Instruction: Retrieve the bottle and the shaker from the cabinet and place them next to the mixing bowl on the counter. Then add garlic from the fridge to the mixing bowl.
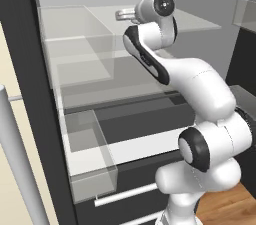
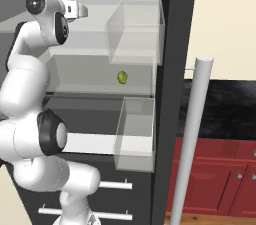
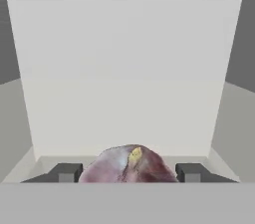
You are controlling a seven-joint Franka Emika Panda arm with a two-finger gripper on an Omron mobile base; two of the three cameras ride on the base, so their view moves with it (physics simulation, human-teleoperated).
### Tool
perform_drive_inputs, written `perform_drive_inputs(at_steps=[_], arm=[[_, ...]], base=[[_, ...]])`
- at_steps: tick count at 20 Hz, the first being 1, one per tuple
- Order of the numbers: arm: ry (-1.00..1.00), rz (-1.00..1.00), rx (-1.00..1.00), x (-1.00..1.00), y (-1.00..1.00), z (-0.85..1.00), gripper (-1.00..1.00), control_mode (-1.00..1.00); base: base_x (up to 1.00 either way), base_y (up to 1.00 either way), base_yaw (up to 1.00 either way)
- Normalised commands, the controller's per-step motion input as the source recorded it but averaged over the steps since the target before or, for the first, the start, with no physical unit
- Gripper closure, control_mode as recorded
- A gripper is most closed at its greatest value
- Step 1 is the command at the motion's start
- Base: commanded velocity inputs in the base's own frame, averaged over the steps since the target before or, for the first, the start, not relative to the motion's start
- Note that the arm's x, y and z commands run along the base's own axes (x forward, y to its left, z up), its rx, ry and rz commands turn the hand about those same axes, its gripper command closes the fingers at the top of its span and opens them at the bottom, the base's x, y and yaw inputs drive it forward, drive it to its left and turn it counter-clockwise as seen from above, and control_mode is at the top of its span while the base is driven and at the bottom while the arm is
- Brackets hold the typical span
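1. I am parked in front of the open fridge (image 1: 35, 94), a tall black-framed unit with a pale grey inside, clear glass shelves and clear plastic drawers (image 1: 90, 154); warm wooden floor shows at the lower right of my left base view.
2. At the far left of that view I see the fridge's long silver bar handle (image 1: 17, 159), standing away from the black frame.
3. My white arm rises from the lower right and bends up and back into the upper shelf level, the wrist reaching deep inside.
4. In my right base view a small green rounded item (image 2: 122, 76) lies in a clear compartment at middle height, to the right of my arm.
5. Further right in that view, past the fridge frame and handle, is the black stone worktop (image 2: 225, 106) with red cabinet fronts (image 2: 215, 174) below it.
6. In my hand view the pincer (image 3: 129, 172) faces the pale back wall of the compartment; its two dark finger tips (image 3: 64, 172) stand one on each side of the garlic (image 3: 128, 164), a small pinkish-white bulb with a yellowish tip.
7. The bulb sits between the tips, low in that view. The jaws are partly apart around it; I cannot tell whether they press on it.
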Motion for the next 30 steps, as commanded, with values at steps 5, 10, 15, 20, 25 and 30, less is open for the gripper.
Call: perform_drive_inputs(at_steps=[5, 10, 15, 20, 25, 30], arm=[[-0.02, 0.00, 0.00, -1.00, 0.00, 0.23, 1.00, -1.00], [0.05, 0.00, 0.01, -1.00, -0.04, 0.01, 1.00, -1.00], [0.25, -0.02, 0.00, -0.98, -0.24, -0.10, 1.00, -1.00], [0.18, -0.04, 0.00, -0.51, -0.10, -0.17, 1.00, -1.00], [0.00, 0.00, 0.00, -0.01, 0.00, -0.05, 1.00, -1.00], [0.00, 0.00, 0.00, -0.04, 0.00, 0.00, 1.00, -1.00]], base=[[0.00, 0.00, 0.00], [0.00, 0.00, 0.00], [0.00, 0.00, 0.00], [0.00, 0.00, 0.00], [0.00, 0.00, 0.00], [0.00, 0.00, 0.00]])
